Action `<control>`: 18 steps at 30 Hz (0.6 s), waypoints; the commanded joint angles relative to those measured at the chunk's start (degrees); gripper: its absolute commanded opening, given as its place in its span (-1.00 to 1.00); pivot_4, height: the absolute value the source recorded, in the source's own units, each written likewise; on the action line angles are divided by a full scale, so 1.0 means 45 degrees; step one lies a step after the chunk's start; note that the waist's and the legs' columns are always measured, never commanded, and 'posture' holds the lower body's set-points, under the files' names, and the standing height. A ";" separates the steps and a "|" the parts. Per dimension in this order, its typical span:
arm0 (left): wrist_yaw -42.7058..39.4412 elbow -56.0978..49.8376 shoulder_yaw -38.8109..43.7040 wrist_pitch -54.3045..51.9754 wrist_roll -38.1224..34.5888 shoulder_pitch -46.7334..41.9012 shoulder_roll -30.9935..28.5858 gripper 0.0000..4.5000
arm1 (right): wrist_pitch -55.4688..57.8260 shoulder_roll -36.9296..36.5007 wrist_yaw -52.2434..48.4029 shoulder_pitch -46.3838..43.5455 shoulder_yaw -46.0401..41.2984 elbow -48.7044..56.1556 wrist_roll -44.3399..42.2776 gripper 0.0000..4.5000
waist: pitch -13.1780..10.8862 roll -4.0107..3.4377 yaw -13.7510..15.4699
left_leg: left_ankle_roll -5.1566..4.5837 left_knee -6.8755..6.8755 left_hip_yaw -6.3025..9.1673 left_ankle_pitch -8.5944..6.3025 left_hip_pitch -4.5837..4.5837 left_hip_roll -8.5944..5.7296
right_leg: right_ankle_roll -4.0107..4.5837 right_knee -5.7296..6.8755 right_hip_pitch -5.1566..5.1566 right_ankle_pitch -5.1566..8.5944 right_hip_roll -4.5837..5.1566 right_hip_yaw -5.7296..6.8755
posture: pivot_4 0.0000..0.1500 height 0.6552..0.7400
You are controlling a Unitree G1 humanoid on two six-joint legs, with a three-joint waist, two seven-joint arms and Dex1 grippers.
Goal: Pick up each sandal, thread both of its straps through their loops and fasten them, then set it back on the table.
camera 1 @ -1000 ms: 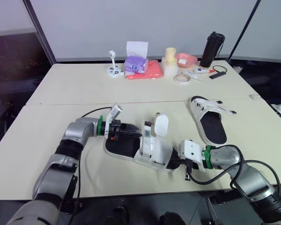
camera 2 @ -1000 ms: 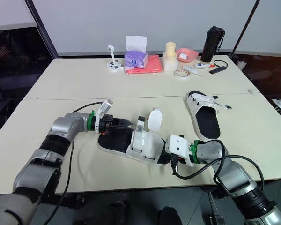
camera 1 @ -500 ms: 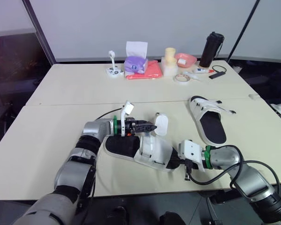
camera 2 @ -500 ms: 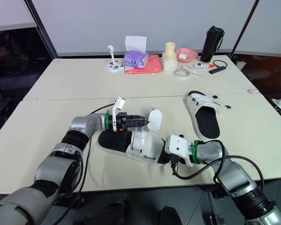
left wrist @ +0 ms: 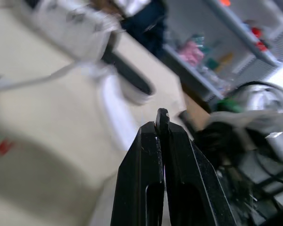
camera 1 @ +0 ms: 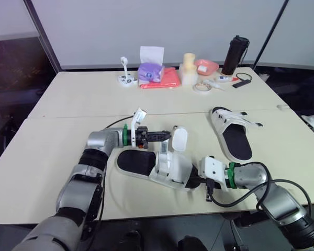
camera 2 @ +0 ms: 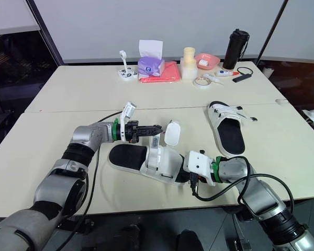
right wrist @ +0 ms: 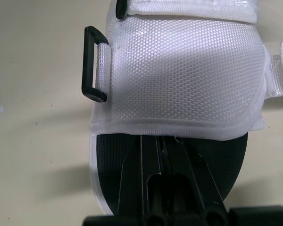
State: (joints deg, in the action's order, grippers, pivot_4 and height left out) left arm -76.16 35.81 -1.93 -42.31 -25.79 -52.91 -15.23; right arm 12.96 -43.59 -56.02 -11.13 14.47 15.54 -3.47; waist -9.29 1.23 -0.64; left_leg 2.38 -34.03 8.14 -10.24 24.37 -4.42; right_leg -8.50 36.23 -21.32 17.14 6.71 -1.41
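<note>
Early days, judging by this. Got one big pale worktop (camera 1: 52,151) with both sandals lying flat on it, so nothing lifted right now. Can see the near sandal (camera 1: 141,164) by the front edge, between the two arms, with its white straps flipped up and open. Can see the far sandal (camera 1: 233,137) off to the right, its near end just behind the right arm; can't tell from here whether fastened or not.

On to the left tool (camera 1: 169,135): clenched tight, nothing visible between the fingers, reaching in along the far side of the near sandal with the tip just beside the upright strap flap (camera 1: 179,139). Then the right tool (camera 1: 193,182): also clenched, nothing visibly pinched, pressed up against the toe end of the black footbed (right wrist: 108,160).

Spotted the black loop (right wrist: 92,63) on the toe band too, empty, no strap through.

So, at a guess: threading and fastening left to do on the near one at least, then the set-down, then maybe the same for the far one.
</note>
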 commanded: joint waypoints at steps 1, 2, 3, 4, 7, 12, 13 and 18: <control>-0.0692 -0.1970 0.0736 -0.1424 -0.1676 0.0015 -0.0235 -0.98 | 0.0257 -0.0077 -0.0149 0.0426 0.0485 -0.0446 0.0402 -1.00 | 0.0000 0.0000 -0.0008 | 0.0000 0.0001 0.0000 0.0000 0.0000 0.0002 | 0.0000 0.0000 -0.0002 0.0000 0.0000 0.0000 | 1.00 0.87; -0.0687 -0.2335 0.0858 -0.1798 -0.1999 0.0043 -0.0254 -0.98 | 0.0253 -0.0088 -0.0150 0.0440 0.0487 -0.0438 0.0399 -1.00 | 0.0000 -0.0001 -0.0008 | 0.0000 0.0001 0.0003 0.0000 0.0000 0.0004 | 0.0000 0.0001 0.0000 0.0000 0.0000 0.0000 | 1.00 0.87; -0.0664 -0.2606 0.0921 -0.2059 -0.2236 0.0087 -0.0279 -0.98 | 0.0252 -0.0094 -0.0151 0.0451 0.0491 -0.0431 0.0397 -1.00 | 0.0000 -0.0001 -0.0004 | 0.0000 0.0000 0.0005 0.0000 0.0001 0.0007 | 0.0000 0.0001 -0.0001 0.0000 0.0000 0.0000 | 1.00 0.87; -0.0658 -0.2807 0.0935 -0.2243 -0.2401 0.0138 -0.0307 -0.98 | 0.0251 -0.0094 -0.0152 0.0463 0.0504 -0.0420 0.0398 -1.00 | 0.0001 -0.0002 -0.0002 | 0.0000 -0.0002 0.0005 0.0000 0.0000 0.0007 | 0.0000 0.0002 0.0003 0.0000 0.0000 0.0000 | 1.00 0.87; -0.0558 -0.3041 0.0804 -0.2242 -0.2444 0.0318 -0.0348 -0.98 | 0.0251 -0.0088 -0.0159 0.0473 0.0529 -0.0407 0.0397 -1.00 | 0.0002 -0.0004 0.0002 | -0.0001 -0.0012 0.0005 0.0001 -0.0002 0.0006 | 0.0001 0.0002 0.0009 0.0000 0.0001 0.0000 | 1.00 0.87; -0.0441 -0.2382 0.0388 -0.0872 -0.1730 0.0532 -0.0135 -0.98 | 0.0287 -0.0093 -0.0173 0.0446 0.0524 -0.0370 0.0376 -1.00 | 0.0002 -0.0003 0.0013 | 0.0000 -0.0016 0.0006 0.0001 -0.0002 0.0006 | 0.0002 0.0003 0.0009 -0.0001 0.0001 -0.0001 | 1.00 0.87; -0.0416 -0.2240 0.0321 -0.0607 -0.1598 0.0555 -0.0093 -0.98 | 0.0298 -0.0095 -0.0174 0.0447 0.0522 -0.0354 0.0372 -1.00 | 0.0002 -0.0003 0.0017 | 0.0000 -0.0017 0.0007 0.0002 -0.0002 0.0006 | 0.0002 0.0003 0.0009 -0.0001 0.0002 0.0000 | 1.00 0.87; -0.0271 -0.0453 0.0207 0.1330 -0.0888 0.0318 0.0469 -0.98 | 0.0330 -0.0084 -0.0148 0.0507 0.0544 -0.0258 0.0386 -1.00 | 0.0003 -0.0004 0.0019 | 0.0001 -0.0020 0.0006 0.0001 -0.0003 -0.0002 | 0.0003 0.0003 0.0011 -0.0001 0.0002 -0.0001 | 1.00 0.87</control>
State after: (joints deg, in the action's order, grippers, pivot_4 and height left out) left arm -77.25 32.42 -1.12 -39.19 -30.63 -50.27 -13.36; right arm 12.89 -43.57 -55.75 -10.89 14.64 15.67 -3.23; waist -9.28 1.22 -0.56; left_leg 2.38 -34.12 8.17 -10.23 24.36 -4.44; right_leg -8.49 36.25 -21.27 17.13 6.72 -1.41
